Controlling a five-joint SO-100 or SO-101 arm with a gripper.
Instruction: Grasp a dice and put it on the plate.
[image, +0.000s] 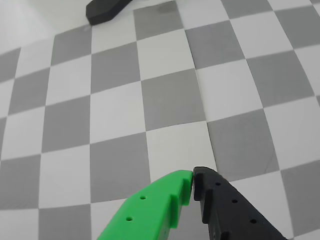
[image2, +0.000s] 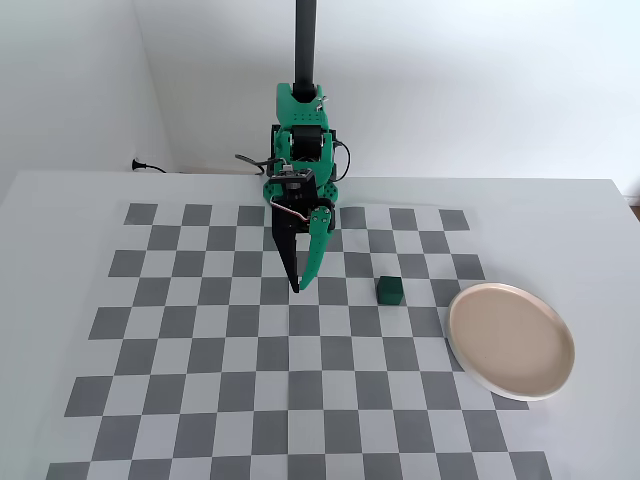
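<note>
Plate, then dice right of closed hand.

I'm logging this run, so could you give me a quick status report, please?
Gripper shut, empty, tips low over the checkerboard. Dice untouched, to its right in the fixed view. Plate empty, farther right. Nothing in the way.

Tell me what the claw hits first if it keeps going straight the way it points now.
Most likely the bare checkerboard mat. The claw, shut, points down at it, and the wrist view shows only squares ahead. The dice sits off to the right in the fixed view, outside that line.
</note>
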